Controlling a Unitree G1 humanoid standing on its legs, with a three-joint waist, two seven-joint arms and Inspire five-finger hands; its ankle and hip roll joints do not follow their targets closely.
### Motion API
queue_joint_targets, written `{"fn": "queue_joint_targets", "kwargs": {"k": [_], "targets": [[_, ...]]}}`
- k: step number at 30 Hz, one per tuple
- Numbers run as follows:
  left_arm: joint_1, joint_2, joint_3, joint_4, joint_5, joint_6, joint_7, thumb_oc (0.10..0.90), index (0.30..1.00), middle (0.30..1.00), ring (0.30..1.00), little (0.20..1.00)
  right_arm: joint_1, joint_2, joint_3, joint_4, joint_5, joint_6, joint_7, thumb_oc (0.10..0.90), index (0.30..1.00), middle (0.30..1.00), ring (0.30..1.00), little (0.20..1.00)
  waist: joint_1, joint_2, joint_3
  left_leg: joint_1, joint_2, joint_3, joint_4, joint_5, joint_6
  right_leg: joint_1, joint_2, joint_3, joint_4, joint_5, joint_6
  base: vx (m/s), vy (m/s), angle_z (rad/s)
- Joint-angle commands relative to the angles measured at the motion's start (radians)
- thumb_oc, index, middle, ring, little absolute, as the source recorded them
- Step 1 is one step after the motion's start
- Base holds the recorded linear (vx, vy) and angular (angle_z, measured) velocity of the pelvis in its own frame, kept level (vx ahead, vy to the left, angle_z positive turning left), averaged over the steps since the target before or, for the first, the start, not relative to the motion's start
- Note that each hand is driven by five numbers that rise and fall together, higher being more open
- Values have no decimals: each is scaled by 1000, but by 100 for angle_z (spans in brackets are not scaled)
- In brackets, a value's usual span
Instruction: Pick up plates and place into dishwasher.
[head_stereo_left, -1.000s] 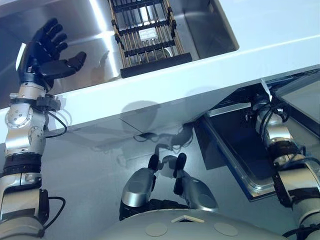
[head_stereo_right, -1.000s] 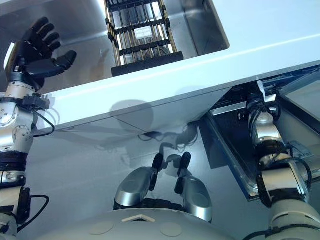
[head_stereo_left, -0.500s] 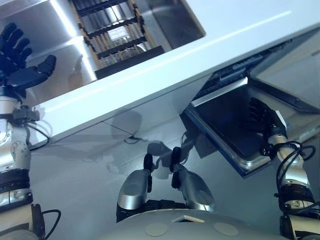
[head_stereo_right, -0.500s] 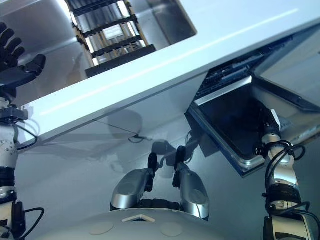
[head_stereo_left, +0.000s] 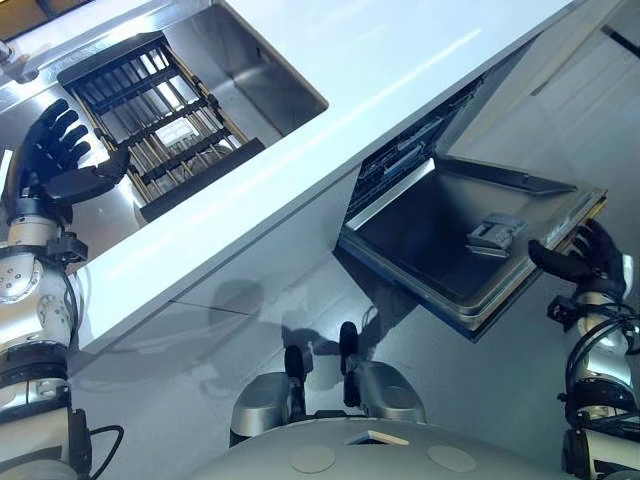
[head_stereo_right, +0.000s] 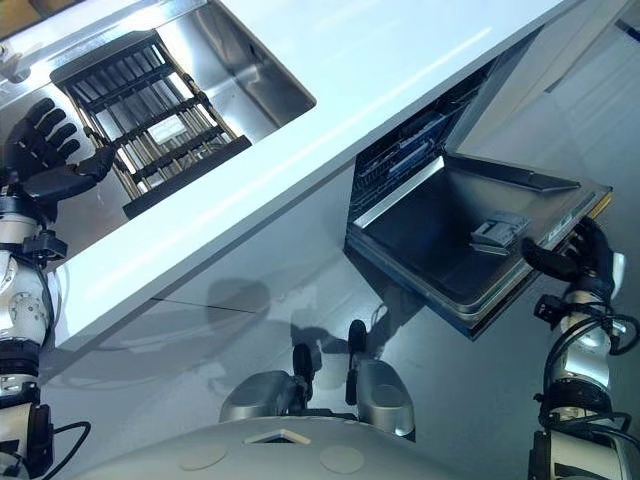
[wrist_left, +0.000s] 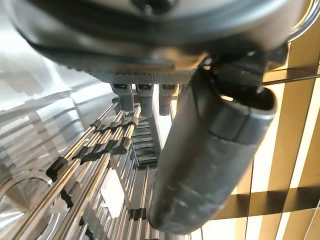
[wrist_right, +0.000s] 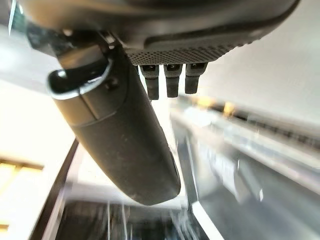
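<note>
The right hand (head_stereo_left: 585, 258) is open beside the dishwasher door (head_stereo_left: 440, 235) edge at 3 o'clock. The left hand (head_stereo_left: 55, 160) spreads wide and empty beside the rack (head_stereo_left: 160, 130) at 10 o'clock.

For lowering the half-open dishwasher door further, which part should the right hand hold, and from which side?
Hold the free top edge of the dishwasher door, coming from the robot's right, where the right hand already is. The door is tilted halfway down, and that edge lies farthest from the hinge.

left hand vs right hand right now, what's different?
The left hand is raised over the sink beside the rack, touching nothing; the right hand is low at the open dishwasher door, at its outer edge. The left hand's fingers are spread; the right hand's are spread too, by the door edge. Both are dark and hold no plate.
</note>
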Motion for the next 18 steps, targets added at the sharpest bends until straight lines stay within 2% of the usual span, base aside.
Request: {"fn": "queue_joint_targets", "kwargs": {"k": [1, 4, 8, 11, 13, 18], "targets": [[-41, -57, -68, 58, -8, -105, 4, 800, 900, 900, 900, 900, -62, -87, -107, -8, 1, -169, -145, 800, 900, 900, 900, 900, -25, 47, -35, -51, -30, -50, 19, -31, 18, -11, 29, -18, 137, -168, 80, 0, 0, 0], [-34, -61, -66, 65, -9, -108, 3, 800, 900, 900, 900, 900, -50, -87, -122, 11, -14, -182, -168, 800, 900, 900, 900, 900, -28, 52, -40, -50, -29, -55, 21, -31, 14, -3, 33, -18, 135, -172, 75, 0, 0, 0], [-22, -62, -62, 77, -9, -115, 0, 800, 900, 900, 900, 900, -27, -99, -138, 66, 4, -162, -148, 800, 900, 900, 900, 900, -31, 56, -49, -58, -27, -65, 31, -26, 7, 4, 38, -20, 136, -183, 63, 0, 0, 0], [-22, -63, -60, 81, 1, -114, 5, 800, 900, 900, 900, 900, -22, -99, -157, 110, 104, -133, -73, 800, 900, 900, 900, 900, -33, 58, -44, -68, -24, -75, 46, -26, 2, 4, 38, -20, 149, -195, 55, 7, 15, 5], [-28, -54, -54, 84, 9, -104, 7, 800, 900, 900, 900, 900, -26, -91, -192, 141, 247, -99, 22, 800, 900, 900, 900, 900, -34, 58, -33, -80, -24, -85, 65, -27, -1, 0, 37, -23, 165, -203, 49, 6, 23, 4], [-47, -17, -41, 104, 30, -91, 28, 800, 900, 900, 900, 900, -39, -94, -246, 195, 404, -55, 119, 800, 900, 900, 900, 900, -32, 56, -2, -113, -22, -94, 102, -29, -6, -20, 27, -31, 189, -211, 42, -14, 59, 3]]}}
